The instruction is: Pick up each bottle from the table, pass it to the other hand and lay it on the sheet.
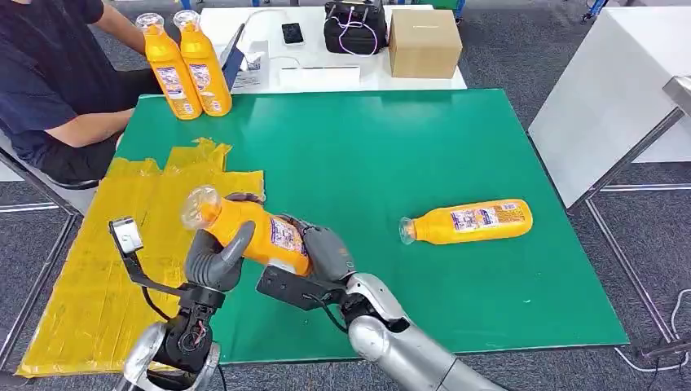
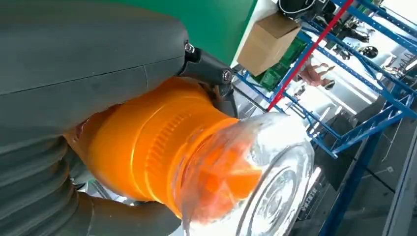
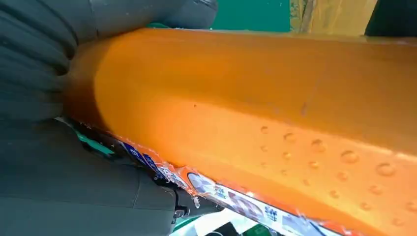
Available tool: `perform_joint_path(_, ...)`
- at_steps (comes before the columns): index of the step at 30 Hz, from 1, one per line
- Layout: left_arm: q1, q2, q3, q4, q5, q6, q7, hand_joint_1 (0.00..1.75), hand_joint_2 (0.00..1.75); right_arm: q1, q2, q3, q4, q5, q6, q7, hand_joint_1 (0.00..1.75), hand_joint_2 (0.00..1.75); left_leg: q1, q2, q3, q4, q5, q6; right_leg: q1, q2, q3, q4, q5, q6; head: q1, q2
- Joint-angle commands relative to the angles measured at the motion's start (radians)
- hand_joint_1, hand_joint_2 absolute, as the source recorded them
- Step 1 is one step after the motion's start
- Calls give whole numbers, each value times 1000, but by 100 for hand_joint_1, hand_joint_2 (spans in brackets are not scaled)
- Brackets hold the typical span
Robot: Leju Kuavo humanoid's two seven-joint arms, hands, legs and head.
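The left robot hand (image 1: 216, 259) wraps its thick thumb and dark fingers around the neck end of an orange bottle (image 1: 248, 230), just under the clear cap (image 1: 200, 206). The right robot hand (image 1: 319, 259) grips the same bottle at its label end, so both hands hold it at once. The bottle hangs tilted in the air over the green tabletop (image 1: 391, 147), near the edge of the yellow sheet (image 1: 106, 261). The sheet lies crinkled on the left side of the tabletop. A second orange bottle (image 1: 467, 221) lies on its side on the green, well apart to the right. Two more orange bottles (image 1: 186, 67) stand upright at the far left corner, touching each other. A person in a dark shirt (image 1: 41, 73) sits beside them. Behind the green is a white table (image 1: 375, 77) with a cardboard box (image 1: 424, 42) and a black bag (image 1: 355, 27).
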Motion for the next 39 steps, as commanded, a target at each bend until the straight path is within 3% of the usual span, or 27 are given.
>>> perform_joint_path(1,-52,-10,-88,45,-1,-10,-6,175,175,-19,-5,55,93,1,9,0,175,175,0,-2,2,-1,0,0,0,-3,3,-1,-1,0,0,0)
perform_joint_path(15,-45,7,-101,51,0,-16,-48,175,175,-1,-19,41,110,2,17,-9,175,175,0,-3,5,-1,-1,-1,0,-4,7,-2,-2,0,0,0)
perform_joint_path(16,-66,-11,-93,47,4,-7,-38,59,175,-5,-13,38,112,2,15,-9,175,175,0,-3,4,-1,0,0,0,-4,5,-2,-2,0,0,0)
perform_joint_path(17,-65,-9,-95,40,-13,14,-34,0,175,-4,-14,37,113,3,16,-9,175,175,0,-3,1,-1,0,0,0,-3,3,-1,-1,0,0,0)
perform_joint_path(27,-73,-24,-79,35,-25,19,-18,0,175,-3,-6,40,124,7,24,-8,175,175,1,-4,5,0,-2,-1,1,-6,8,-1,-3,0,0,0)
perform_joint_path(30,-37,5,-92,38,-60,11,-57,0,175,9,-23,44,96,7,31,-7,175,175,1,-3,7,0,-3,-1,1,-5,10,-1,-4,0,0,0)
perform_joint_path(31,-38,5,-94,39,-74,13,-67,0,175,9,-25,45,92,8,32,-7,175,175,0,-1,2,-1,0,0,0,-3,3,-2,-1,0,0,0)
perform_joint_path(39,-46,5,-99,35,-98,25,-79,0,175,8,-22,53,85,15,36,-7,175,175,0,-2,1,0,0,0,1,-3,2,-1,-1,0,0,0)
